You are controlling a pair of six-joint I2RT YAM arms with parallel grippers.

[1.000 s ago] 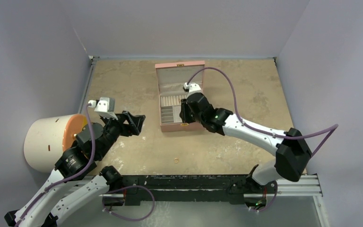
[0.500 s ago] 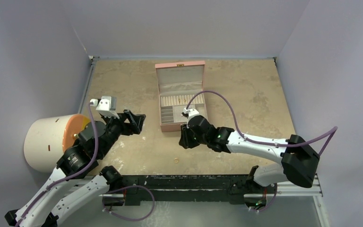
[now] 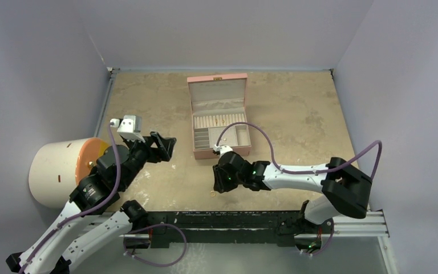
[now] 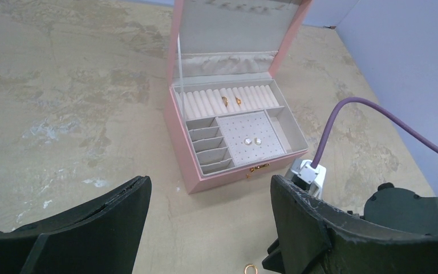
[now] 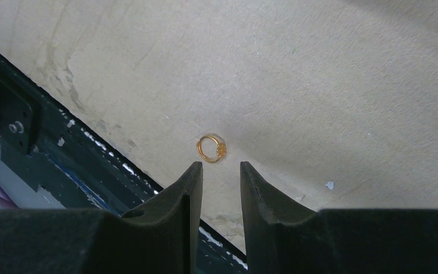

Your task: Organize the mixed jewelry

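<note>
Thin gold ring (image 5: 211, 148) lying in front of pink rectangular box (image 3: 205, 153); right gripper (image 5: 220, 166) hovering, fingers parted, empty, needing centring; left gripper (image 4: 210, 181) gaping, empty.

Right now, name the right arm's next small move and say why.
Probably ease the right gripper forward and down until its fingers straddle the gold ring. The ring lies loose on the table just ahead of the fingertips, not yet between them, and the jaws stand apart with nothing in them.
</note>
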